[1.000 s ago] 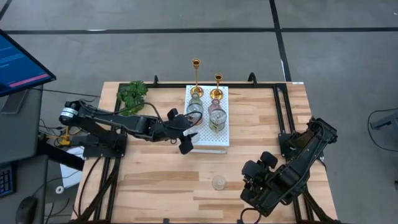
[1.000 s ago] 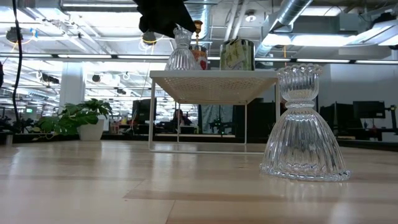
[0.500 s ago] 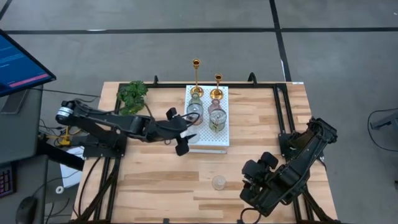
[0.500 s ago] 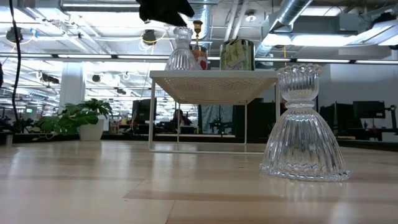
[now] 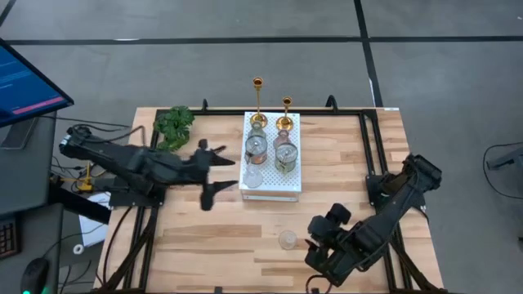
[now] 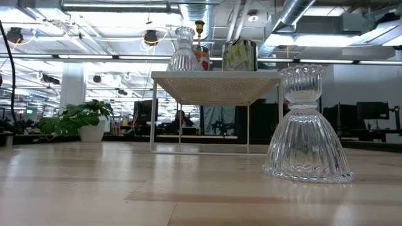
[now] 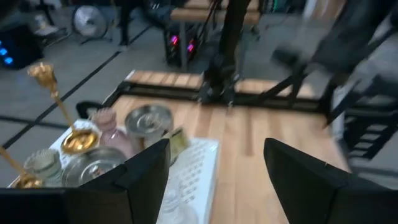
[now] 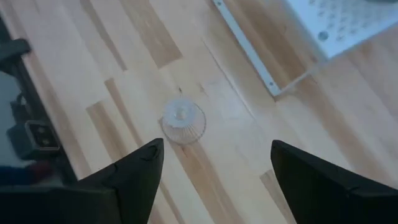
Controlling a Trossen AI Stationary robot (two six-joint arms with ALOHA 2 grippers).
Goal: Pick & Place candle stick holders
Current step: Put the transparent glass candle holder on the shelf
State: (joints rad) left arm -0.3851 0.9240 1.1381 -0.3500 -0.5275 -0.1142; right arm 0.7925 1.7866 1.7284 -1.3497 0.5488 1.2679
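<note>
A white dotted board (image 5: 288, 181) stands on legs at the table's far middle. On it stand two gold sticks (image 5: 258, 100) (image 5: 286, 114), a silvery cup (image 5: 256, 147), a pinkish cup (image 5: 285, 155) and a clear ribbed cup (image 5: 253, 175) at its near left corner. Another clear ribbed holder (image 5: 288, 238) (image 6: 306, 125) (image 8: 183, 121) stands on its wide base on the table near the front. My left gripper (image 5: 216, 180) (image 7: 217, 180) hangs open to the left of the board. My right gripper (image 5: 312, 243) (image 8: 217, 180) is open, just right of the front holder and above it.
A leafy green plant (image 5: 174, 122) sits at the table's far left corner. Black frame rails (image 5: 372, 163) run along the table's sides. Bare wood lies between the board and the front edge.
My left gripper has drawn back from the clear cup on the board toward the table's left edge and risen, leaving the low view; the cup stays on the board. My right gripper has moved down and a little toward the front holder.
</note>
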